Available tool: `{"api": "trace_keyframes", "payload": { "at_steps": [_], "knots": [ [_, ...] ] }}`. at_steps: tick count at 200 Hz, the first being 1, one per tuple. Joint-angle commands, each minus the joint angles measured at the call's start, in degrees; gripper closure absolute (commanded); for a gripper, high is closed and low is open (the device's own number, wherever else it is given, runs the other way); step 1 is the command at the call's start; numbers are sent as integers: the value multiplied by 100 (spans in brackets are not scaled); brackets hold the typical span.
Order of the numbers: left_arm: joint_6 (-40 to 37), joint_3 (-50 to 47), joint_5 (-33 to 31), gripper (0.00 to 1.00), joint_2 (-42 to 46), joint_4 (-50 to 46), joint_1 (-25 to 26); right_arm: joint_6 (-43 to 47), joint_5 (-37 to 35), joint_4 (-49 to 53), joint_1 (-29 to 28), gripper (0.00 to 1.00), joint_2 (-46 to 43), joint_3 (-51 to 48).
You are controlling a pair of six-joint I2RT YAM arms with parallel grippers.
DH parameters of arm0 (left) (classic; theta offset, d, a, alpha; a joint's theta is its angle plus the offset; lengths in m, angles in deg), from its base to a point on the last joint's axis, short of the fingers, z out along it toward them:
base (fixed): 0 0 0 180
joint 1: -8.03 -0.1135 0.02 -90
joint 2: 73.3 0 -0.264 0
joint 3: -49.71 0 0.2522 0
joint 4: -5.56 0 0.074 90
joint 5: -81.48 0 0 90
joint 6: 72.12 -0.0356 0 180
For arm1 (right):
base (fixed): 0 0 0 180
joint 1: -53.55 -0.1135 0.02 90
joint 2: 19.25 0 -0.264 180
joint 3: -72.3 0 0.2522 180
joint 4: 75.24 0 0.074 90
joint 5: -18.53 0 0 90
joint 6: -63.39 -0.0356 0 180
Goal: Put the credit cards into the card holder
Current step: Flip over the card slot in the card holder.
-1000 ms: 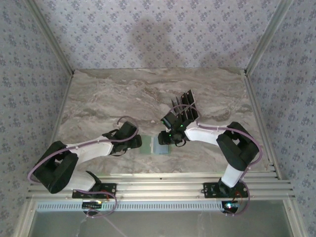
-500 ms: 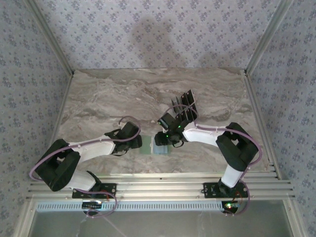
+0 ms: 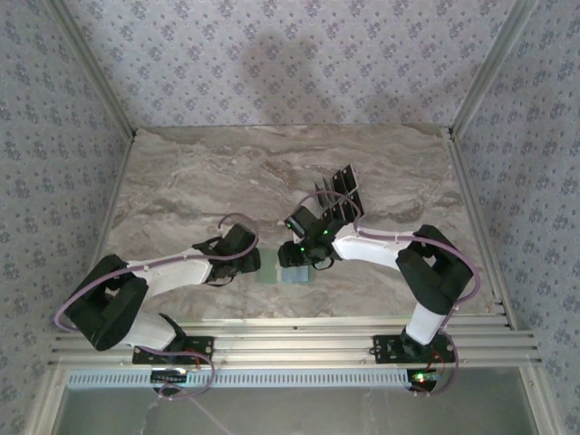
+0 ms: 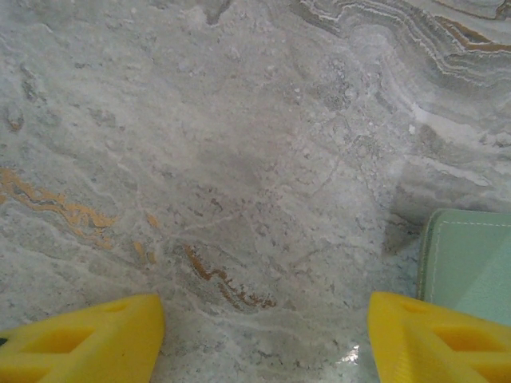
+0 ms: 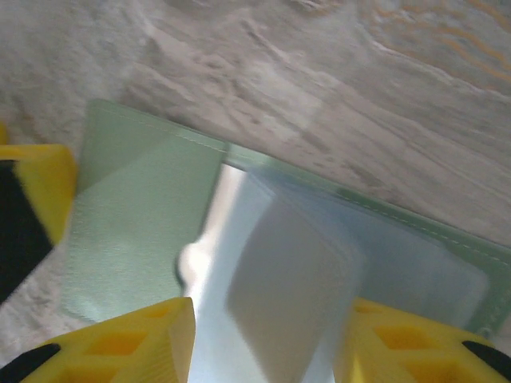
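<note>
Two arms are meeting over the opened card holder (image 3: 288,275), near the table's front.
From the top I am seeing credit cards (image 3: 338,195) standing well behind it, its long axis lying left-right; the right wrist is showing its slots. The left gripper (image 4: 265,315) is gaping, empty; the right gripper (image 5: 270,319) I cannot tell.

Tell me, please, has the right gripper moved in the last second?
Yes: the right gripper shifted slightly left in the top view, away from the fanned credit cards.
</note>
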Motion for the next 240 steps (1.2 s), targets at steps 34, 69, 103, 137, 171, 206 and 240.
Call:
{"api": "trace_keyframes", "payload": {
  "at_steps": [34, 69, 103, 137, 171, 206, 240],
  "knots": [
    [54, -178, 320, 31, -140, 262, 35, -154, 247, 46, -232, 51, 205, 585],
    [276, -279, -121, 31, 189, -46, 41, -193, 279, 62, -389, 51, 436, 871],
    [615, -376, -628, 31, 561, -519, 38, -193, 314, 106, -526, 51, 716, 1285],
    [660, -526, -736, 30, 903, -472, 27, -186, 140, 292, -467, 51, 444, 1215],
    [313, -520, -496, 29, 1181, -105, 39, -34, -39, 448, -93, 50, -71, 544],
    [61, -364, -135, 29, 1182, 174, 43, 112, -147, 487, 242, 48, -296, 94],
    [-78, -252, 129, 28, 967, 377, 113, 176, -77, 377, 398, 48, -186, -8]
  ]
}}
